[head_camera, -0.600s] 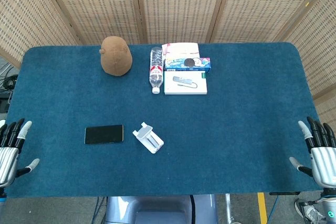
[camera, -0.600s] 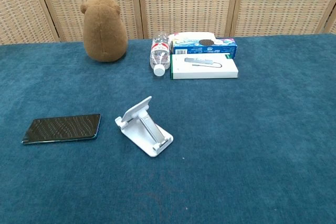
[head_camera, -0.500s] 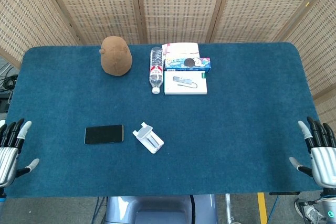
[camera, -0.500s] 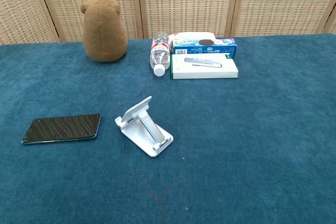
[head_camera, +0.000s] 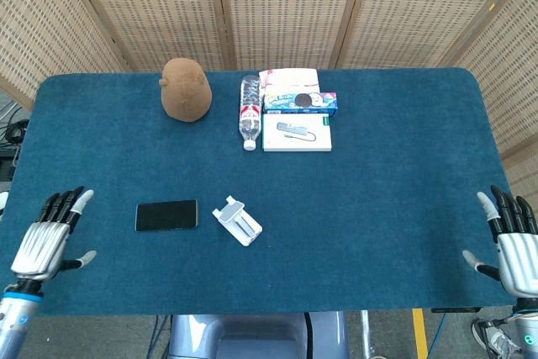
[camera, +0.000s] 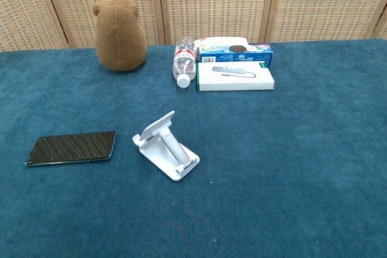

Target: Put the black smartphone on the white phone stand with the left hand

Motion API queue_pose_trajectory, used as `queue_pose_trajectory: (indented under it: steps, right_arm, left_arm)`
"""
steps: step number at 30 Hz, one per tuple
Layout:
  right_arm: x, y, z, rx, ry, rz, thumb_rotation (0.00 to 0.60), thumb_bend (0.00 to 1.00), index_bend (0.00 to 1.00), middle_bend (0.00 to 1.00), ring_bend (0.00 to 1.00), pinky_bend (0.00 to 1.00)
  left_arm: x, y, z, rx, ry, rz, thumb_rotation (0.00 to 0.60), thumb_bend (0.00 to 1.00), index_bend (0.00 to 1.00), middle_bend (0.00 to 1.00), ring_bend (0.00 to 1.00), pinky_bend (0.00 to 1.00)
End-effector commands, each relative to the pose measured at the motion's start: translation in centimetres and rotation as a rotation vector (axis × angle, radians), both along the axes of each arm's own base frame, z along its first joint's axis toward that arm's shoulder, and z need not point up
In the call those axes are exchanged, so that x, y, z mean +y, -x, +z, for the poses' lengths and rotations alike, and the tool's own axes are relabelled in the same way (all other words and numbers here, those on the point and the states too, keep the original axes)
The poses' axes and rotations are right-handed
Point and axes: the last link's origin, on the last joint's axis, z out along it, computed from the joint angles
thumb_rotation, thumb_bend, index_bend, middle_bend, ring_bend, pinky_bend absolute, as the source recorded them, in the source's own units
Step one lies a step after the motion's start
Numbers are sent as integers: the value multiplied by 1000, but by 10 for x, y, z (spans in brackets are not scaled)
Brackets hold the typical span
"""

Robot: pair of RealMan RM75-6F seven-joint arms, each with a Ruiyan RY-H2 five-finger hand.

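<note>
The black smartphone (head_camera: 166,215) lies flat, screen up, on the blue table cover at the front left; the chest view shows the smartphone (camera: 71,147) too. Just to its right stands the white phone stand (head_camera: 238,220), empty, its rest tilted up, seen closer as the stand (camera: 166,145) in the chest view. My left hand (head_camera: 49,237) hovers over the table's front left corner, fingers spread, holding nothing, a hand's length left of the phone. My right hand (head_camera: 512,241) is at the front right edge, fingers apart and empty.
At the back of the table sit a brown plush toy (head_camera: 185,89), a lying water bottle (head_camera: 250,111), a white box (head_camera: 296,134), a blue snack box (head_camera: 301,102) and a white-pink pack (head_camera: 288,80). Wicker screens stand behind.
My left hand has moved right and forward from beyond the table's left edge onto its front left corner, closer to the phone. Nothing else has moved.
</note>
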Motion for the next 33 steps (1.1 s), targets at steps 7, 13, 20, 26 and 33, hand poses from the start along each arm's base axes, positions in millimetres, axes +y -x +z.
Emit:
queue_pose_trajectory:
  steps: [7, 13, 20, 26, 33]
  right_arm:
    - [-4, 3, 1, -7, -8, -17, 600, 0, 0, 0, 0, 0]
    - [-6, 5, 0, -16, -20, -26, 600, 0, 0, 0, 0, 0]
    - [-6, 6, 1, -28, -22, -29, 600, 0, 0, 0, 0, 0]
    - [-7, 7, 2, -34, -25, -34, 600, 0, 0, 0, 0, 0]
    - [-7, 7, 2, -37, -28, -37, 600, 0, 0, 0, 0, 0]
  left_arm:
    - [69, -40, -67, 20, 127, 50, 600, 0, 71, 35, 44, 57]
    - [83, -49, -102, 28, 121, 88, 600, 0, 174, 104, 100, 94]
    - [87, -46, -122, 55, 147, 127, 600, 0, 174, 104, 100, 94]
    - [90, -48, -131, 31, 153, 155, 600, 0, 174, 104, 100, 163]
    - [90, -49, -139, 26, 173, 171, 600, 0, 174, 104, 101, 163]
